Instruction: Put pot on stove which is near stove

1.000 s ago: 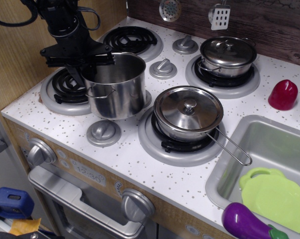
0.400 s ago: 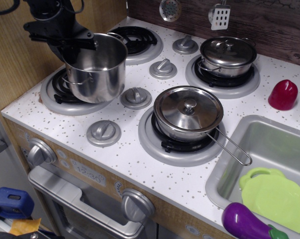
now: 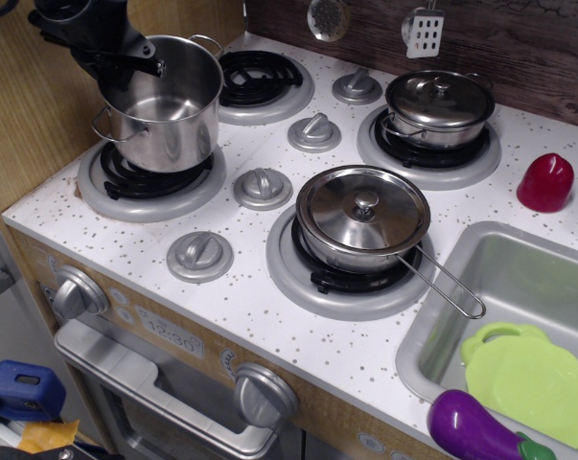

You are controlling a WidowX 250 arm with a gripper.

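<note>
The tall lidless steel pot (image 3: 164, 105) with two wire loop handles is over the front-left stove burner (image 3: 150, 182), black coil in a grey ring. I cannot tell whether its base touches the coil. My black gripper (image 3: 127, 59) is at the pot's back-left rim, shut on the rim. The arm comes in from the top left corner.
A lidded saucepan (image 3: 363, 217) with a long wire handle sits on the front-right burner. A squat lidded pot (image 3: 439, 105) sits on the back-right burner. The back-left burner (image 3: 260, 81) is bare. Grey knobs (image 3: 262, 187) lie between the burners. A red toy (image 3: 545, 182), a sink (image 3: 519, 287), an eggplant (image 3: 475, 431) are at the right.
The gripper has carried the pot left and back, from the middle knobs between the burners to over the front-left burner. The knob it covered now shows.
</note>
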